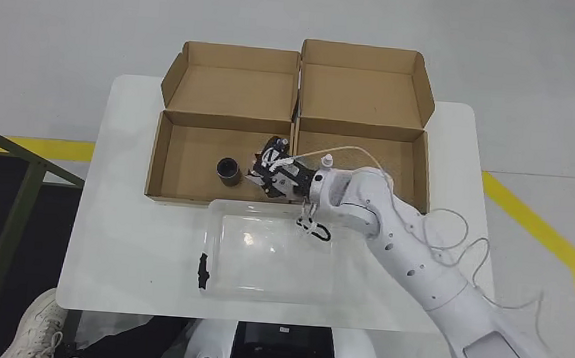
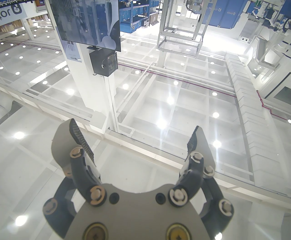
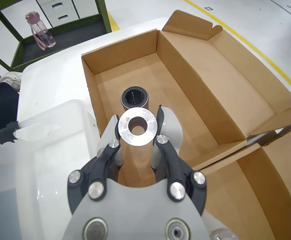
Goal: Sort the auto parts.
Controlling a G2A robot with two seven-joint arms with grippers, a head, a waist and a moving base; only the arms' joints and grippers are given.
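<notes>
The right claw [image 3: 137,127] is clamped on a steel sleeve [image 3: 125,134], gripped by its sides and held over the left cardboard box [image 3: 159,75]. I'd say that hold lets it stand the piece down beside the dark-cored bearing [image 3: 134,97] in there. The bearing is near, so the drop wants care. Alongside sits the second cardboard box [image 1: 399,167]. In front, on the worktop [image 1: 124,228], is a clear tub [image 1: 262,262] with a small black part [image 1: 202,270] at its rim. The left claw [image 2: 134,123] gapes apart, holding nothing, aimed at the ceiling.
</notes>
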